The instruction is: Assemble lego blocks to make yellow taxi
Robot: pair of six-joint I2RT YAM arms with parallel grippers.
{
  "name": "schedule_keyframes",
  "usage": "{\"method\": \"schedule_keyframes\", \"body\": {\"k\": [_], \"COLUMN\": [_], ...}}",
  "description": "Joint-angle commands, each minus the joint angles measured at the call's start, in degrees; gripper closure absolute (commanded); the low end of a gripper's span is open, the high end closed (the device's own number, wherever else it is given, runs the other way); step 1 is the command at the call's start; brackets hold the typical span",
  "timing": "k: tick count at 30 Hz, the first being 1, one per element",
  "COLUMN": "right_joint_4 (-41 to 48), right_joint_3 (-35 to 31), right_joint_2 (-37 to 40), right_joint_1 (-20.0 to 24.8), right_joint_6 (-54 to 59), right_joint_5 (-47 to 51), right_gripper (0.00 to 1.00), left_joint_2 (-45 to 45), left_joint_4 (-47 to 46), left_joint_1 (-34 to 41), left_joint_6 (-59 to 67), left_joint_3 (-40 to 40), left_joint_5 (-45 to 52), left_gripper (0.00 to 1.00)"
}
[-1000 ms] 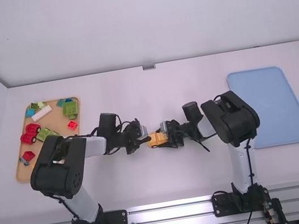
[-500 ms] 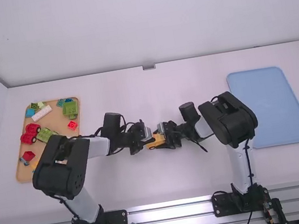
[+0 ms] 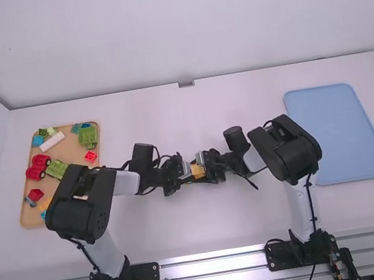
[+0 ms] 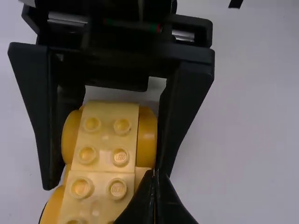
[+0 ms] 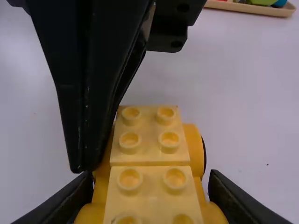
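Note:
Mid-table in the high view, my left gripper (image 3: 184,171) and right gripper (image 3: 207,168) meet at the yellow block car (image 3: 198,171). The right wrist view has my right gripper (image 5: 150,183) shut on the car (image 5: 152,154) across its sides; the car has round yellow wheels and two pale yellow studded bricks on top, end to end. My left gripper (image 4: 156,178) is shut with nothing between its fingers, its tips against or close beside one side of the car (image 4: 106,140), near a wheel.
A wooden tray (image 3: 24,212) at the left holds a red car (image 3: 38,167), green pieces (image 3: 87,136), a pink brick (image 3: 52,141) and several other blocks. On the right lies a blue tray (image 3: 337,133).
My left gripper has shifted a little to the right, closer in against my right gripper. The right arm moved slightly left at first, then stayed nearly still with the yellow car.

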State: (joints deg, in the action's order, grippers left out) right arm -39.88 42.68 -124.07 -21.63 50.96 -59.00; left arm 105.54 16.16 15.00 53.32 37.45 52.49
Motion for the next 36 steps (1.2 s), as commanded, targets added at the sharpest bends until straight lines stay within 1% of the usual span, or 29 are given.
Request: {"method": "schedule_keyframes", "body": {"k": [1,6,9,15,19,21,25,29,36], "right_joint_4": [0.5,2.5,4.9,4.0,3.4,2.5,3.2,2.8,2.8], "right_joint_3": [-0.2,0.7,1.8,1.2,0.6,0.3,0.5,0.3,0.3], "right_joint_2": [-0.6,-0.6,-0.6,-0.6,-0.6,-0.6,-0.6,-0.6,-0.6], "right_joint_1": [-0.1,-0.1,-0.1,-0.1,-0.1,-0.1,-0.1,-0.1,-0.1], "right_joint_6": [-0.2,-0.2,-0.2,0.6,1.4,0.7,0.7,0.7,0.1], "right_joint_5": [-2.5,-1.3,-0.8,-1.2,-1.0,-1.0,-1.0,-1.2,-1.1], "right_gripper": [0.56,0.56,0.56,0.56,0.58,0.59,0.6,0.61,0.61], "left_joint_2": [0.4,0.4,-0.4,-3.5,-5.7,-6.4,-7.6,-7.1,-4.3], "left_joint_4": [0.2,-0.1,-1.8,-4.7,-5.9,-6.1,-5.0,-1.7,1.5], "left_joint_1": [0.4,0.4,0.4,0.4,0.3,0.3,-0.8,-0.7,-1.6], "left_joint_6": [-0.3,-0.3,0.4,2.7,2.7,2.7,2.5,-1.6,-1.6], "left_joint_3": [-0.4,-0.4,-0.4,-0.4,-0.4,-0.4,-0.4,-0.4,-0.4], "left_joint_5": [-0.1,3.0,4.2,6.5,7.5,7.0,2.8,-2.6,-4.0], "left_gripper": [0.98,0.98,0.98,0.98,0.98,0.98,0.98,0.98,0.98]}}
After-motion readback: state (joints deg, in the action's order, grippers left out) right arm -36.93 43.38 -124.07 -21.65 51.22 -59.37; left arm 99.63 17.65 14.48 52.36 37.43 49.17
